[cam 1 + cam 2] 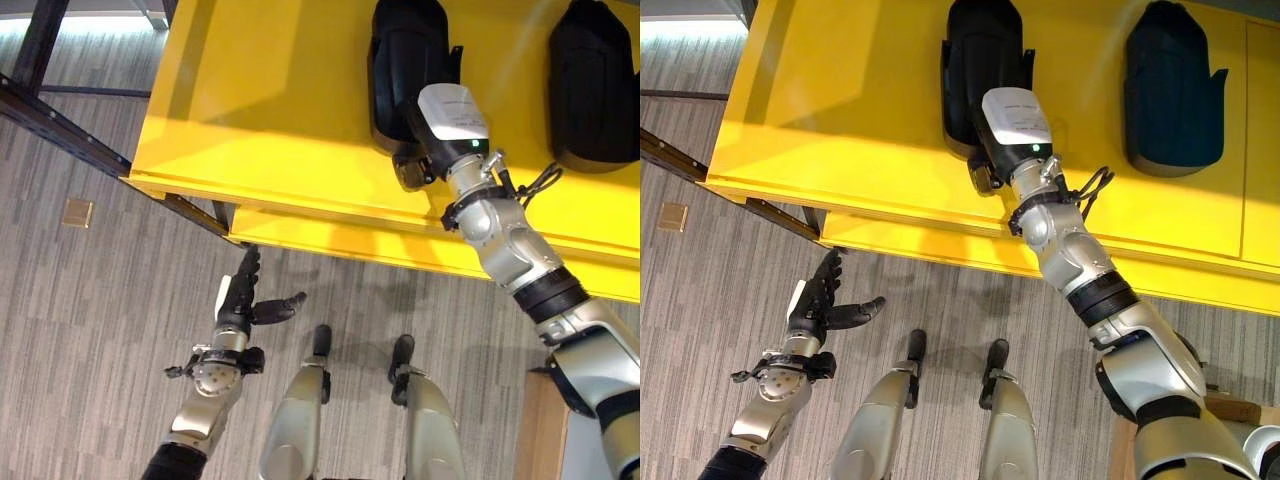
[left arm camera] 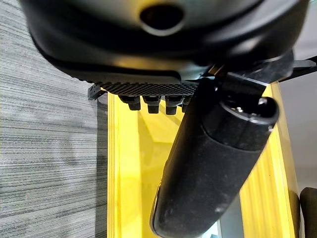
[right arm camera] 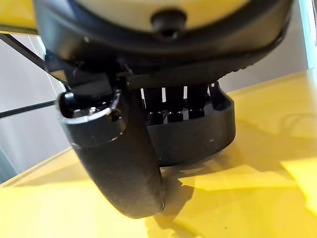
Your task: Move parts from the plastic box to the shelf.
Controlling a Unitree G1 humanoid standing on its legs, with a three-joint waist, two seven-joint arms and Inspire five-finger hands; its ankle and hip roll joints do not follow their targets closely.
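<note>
Two black moulded parts lie on the yellow shelf (image 1: 270, 120). My right hand (image 1: 410, 165) reaches over the shelf's front edge to the near end of the left part (image 1: 405, 60). In the right wrist view its fingers (image 3: 173, 106) hook over the rim of that part (image 3: 198, 134), and the thumb (image 3: 119, 158) curls down outside the rim to the shelf top. The second part (image 1: 590, 80) rests apart at the right. My left hand (image 1: 240, 300) hangs open over the floor, just in front of the shelf's lower edge, holding nothing.
A lower yellow shelf level (image 1: 330, 240) juts out under the top one. A dark metal frame rail (image 1: 60, 125) runs off to the left. A small brass plate (image 1: 78, 212) is set into the floor. A wooden corner (image 1: 535, 430) shows at bottom right.
</note>
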